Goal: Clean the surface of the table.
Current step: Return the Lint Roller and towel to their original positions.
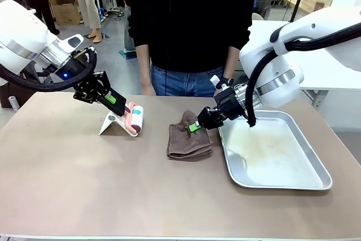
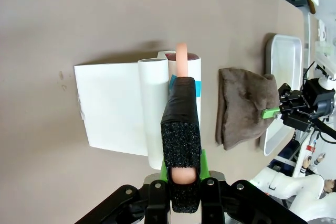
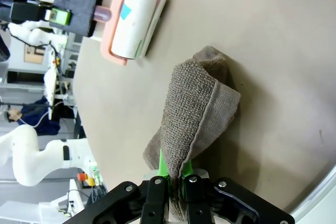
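We saw the table (image 1: 84, 184), brownish-taupe, spanning the front view, with a person (image 1: 192, 26) in a dark top standing at its far edge.

The left gripper (image 1: 119, 104) was clamped on the pink handle of a lint roller (image 1: 135, 118). The roller's white drum rested on a white folded stand (image 1: 113, 123), left of the table's middle. In the left wrist view the handle ran up between the closed fingers (image 2: 181, 145), a black foam sleeve wrapped around it, and the drum lay against the white stand's sheet.

The right gripper (image 1: 194, 126) was closed on the far part of a brown cloth (image 1: 186, 139). The cloth lay folded on the table near its centre, its held corner lifted. The right wrist view showed the cloth (image 3: 197, 114) bunched and pinched between the green pads (image 3: 164, 167).

A silver tray (image 1: 282, 182) sat on the table just right of the cloth, with faint smears on its floor. Roller and cloth lay near each other, not touching.
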Controlling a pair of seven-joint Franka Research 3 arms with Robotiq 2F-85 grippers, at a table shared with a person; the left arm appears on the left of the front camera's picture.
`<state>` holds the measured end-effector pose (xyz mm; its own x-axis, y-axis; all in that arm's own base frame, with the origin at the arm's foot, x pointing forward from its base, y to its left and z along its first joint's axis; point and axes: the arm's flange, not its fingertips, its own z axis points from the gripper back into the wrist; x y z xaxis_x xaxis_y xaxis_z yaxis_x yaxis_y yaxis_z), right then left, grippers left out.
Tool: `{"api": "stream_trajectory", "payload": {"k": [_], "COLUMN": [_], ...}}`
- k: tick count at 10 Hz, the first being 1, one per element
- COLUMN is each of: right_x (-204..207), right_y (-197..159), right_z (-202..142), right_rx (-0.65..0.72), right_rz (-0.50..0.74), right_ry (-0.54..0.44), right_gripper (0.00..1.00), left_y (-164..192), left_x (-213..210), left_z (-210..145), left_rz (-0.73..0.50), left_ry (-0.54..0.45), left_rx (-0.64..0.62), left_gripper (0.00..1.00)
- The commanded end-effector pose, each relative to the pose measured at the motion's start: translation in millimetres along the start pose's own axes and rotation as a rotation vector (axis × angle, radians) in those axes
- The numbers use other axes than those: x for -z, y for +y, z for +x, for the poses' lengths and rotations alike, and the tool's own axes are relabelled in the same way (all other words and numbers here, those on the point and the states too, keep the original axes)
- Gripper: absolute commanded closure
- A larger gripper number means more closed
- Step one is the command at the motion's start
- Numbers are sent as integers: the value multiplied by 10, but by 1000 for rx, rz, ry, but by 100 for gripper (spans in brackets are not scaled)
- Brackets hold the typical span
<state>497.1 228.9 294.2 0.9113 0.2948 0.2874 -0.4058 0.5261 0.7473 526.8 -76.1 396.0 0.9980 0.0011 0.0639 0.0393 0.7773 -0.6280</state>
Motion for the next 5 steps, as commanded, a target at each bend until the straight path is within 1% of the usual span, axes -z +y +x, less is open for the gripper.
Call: {"api": "stream_trajectory", "payload": {"k": [1, 5], "right_x": [15, 28], "right_y": [32, 20], "right_z": [32, 23], "right_rx": [-1, 8], "right_rz": [20, 30], "right_ry": [-12, -7], "right_gripper": [91, 91], "left_y": [-19, -19], "left_x": [16, 22], "left_z": [35, 23], "left_rz": [25, 29], "left_ry": [6, 8], "left_rx": [-21, -28], "left_gripper": [79, 79]}}
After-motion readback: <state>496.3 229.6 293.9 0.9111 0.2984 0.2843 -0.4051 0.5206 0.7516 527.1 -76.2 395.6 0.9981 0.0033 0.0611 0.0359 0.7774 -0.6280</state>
